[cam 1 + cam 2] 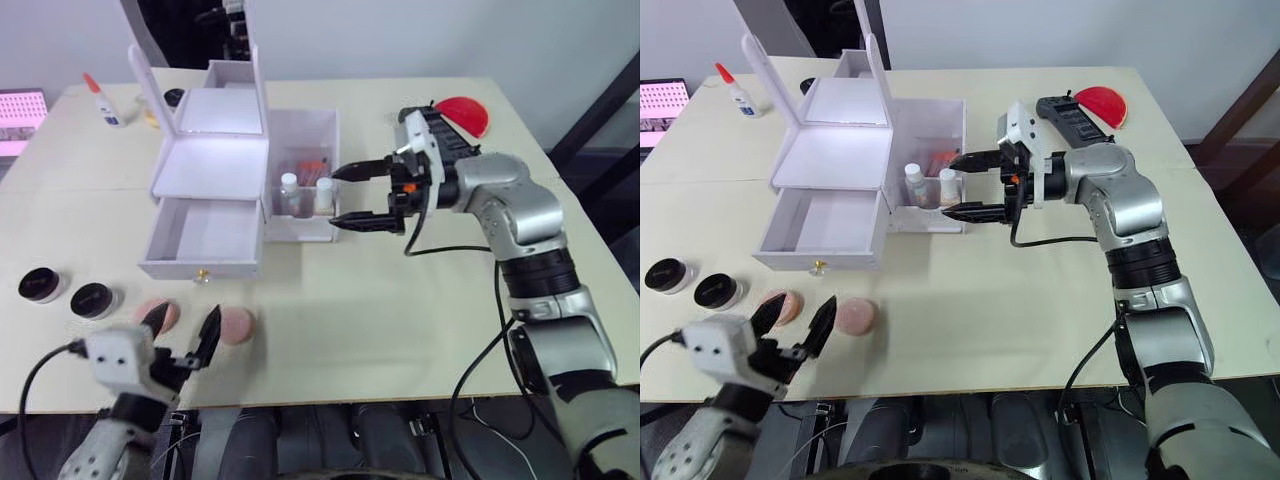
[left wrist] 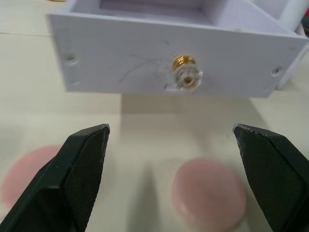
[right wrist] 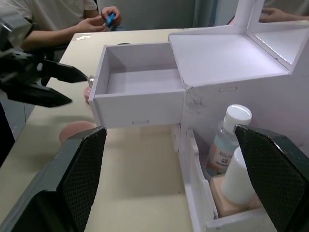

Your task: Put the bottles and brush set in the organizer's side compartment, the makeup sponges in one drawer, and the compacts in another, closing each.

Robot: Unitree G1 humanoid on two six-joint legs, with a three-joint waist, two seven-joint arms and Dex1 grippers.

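Organizer [image 1: 215, 185] standing toward the far left part of the bench [image 1: 400, 310], mirror upright, lower drawer [image 1: 205, 238] pulled fully out and seen empty. Side compartment [image 1: 303, 180] on the organizer's right, holding both bottles [image 3: 229, 145] upright at its front and something reddish behind them, too small to identify.

Right gripper [image 1: 345, 196] held level just beside the side compartment's right wall, fingers spread wide, nothing between them.

Makeup sponges lying on the bench in front of the open drawer, near the front edge: one [image 1: 237, 324] to the right, one [image 1: 160, 316] to the left, apart from each other. Left gripper [image 1: 183, 336] above the front edge, fingers wide apart and empty, one finger over the left sponge, the other close beside the right sponge; contact cannot be told.

Compacts [image 1: 92, 300] and [image 1: 40, 285] side by side near the left edge of the bench, left of the sponges, not touching.

Glue bottle [image 1: 107, 103] with red tip at the far left corner. Red half-round object [image 1: 462, 115] near the far right corner, behind the right arm.

Person's hands [image 3: 99, 18] noted beyond the bench in the right wrist view.
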